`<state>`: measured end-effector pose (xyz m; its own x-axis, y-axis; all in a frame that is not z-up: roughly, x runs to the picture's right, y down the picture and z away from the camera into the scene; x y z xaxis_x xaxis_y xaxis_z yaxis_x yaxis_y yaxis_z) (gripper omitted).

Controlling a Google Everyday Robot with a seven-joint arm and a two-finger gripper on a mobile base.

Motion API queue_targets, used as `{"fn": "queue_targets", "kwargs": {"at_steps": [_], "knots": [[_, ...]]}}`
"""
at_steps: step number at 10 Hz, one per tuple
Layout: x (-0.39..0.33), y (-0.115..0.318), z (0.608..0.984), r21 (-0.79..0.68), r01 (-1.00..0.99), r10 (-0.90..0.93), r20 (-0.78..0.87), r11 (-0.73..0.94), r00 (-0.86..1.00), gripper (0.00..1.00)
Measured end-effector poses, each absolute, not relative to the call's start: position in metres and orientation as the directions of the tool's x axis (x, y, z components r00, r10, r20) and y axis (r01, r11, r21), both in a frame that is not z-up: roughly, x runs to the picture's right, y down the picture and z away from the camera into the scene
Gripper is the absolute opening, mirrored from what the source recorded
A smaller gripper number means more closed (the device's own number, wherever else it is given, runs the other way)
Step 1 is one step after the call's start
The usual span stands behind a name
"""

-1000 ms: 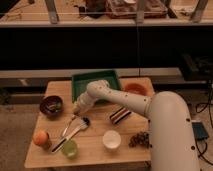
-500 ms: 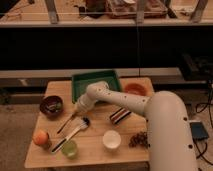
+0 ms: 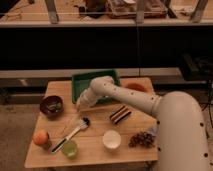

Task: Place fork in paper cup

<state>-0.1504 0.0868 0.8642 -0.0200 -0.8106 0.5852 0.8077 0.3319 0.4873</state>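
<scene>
The fork [image 3: 70, 126] is a thin pale sliver held slantwise in my gripper above the wooden table [image 3: 95, 150], just left of the white-handled brush [image 3: 73, 134]. The white paper cup [image 3: 111, 140] stands upright near the table's front, to the right of the brush. My gripper [image 3: 82, 104] hangs at the end of the white arm, over the table just in front of the green tray's left end. It is above and slightly right of the fork and holding it. It is well left of and behind the paper cup.
A green tray [image 3: 85, 80] sits at the back. A dark bowl [image 3: 51, 106] is at the left and an orange fruit [image 3: 40, 137] at the front left. A translucent green cup [image 3: 70, 149] stands by the brush handle. A dark striped object [image 3: 120, 114], grapes [image 3: 142, 139] and an orange bowl [image 3: 135, 87] are at the right.
</scene>
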Motion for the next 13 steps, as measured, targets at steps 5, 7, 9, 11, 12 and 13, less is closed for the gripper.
{"fn": "queue_targets", "kwargs": {"at_steps": [5, 7, 9, 11, 12, 13], "knots": [[-0.07, 0.03, 0.812, 0.489, 0.797, -0.83, 0.558, 0.354, 0.026, 0.0], [-0.023, 0.019, 0.793, 0.501, 0.8, -0.863, 0.503, 0.329, 0.041, 0.0], [0.018, 0.012, 0.779, 0.504, 0.808, -0.894, 0.445, 0.306, 0.062, 0.0], [0.058, 0.009, 0.769, 0.491, 0.828, -0.925, 0.37, 0.271, 0.084, 0.0], [0.079, 0.01, 0.765, 0.479, 0.837, -0.936, 0.337, 0.263, 0.101, 0.0], [0.099, 0.012, 0.762, 0.47, 0.845, -0.945, 0.305, 0.254, 0.115, 0.0]]}}
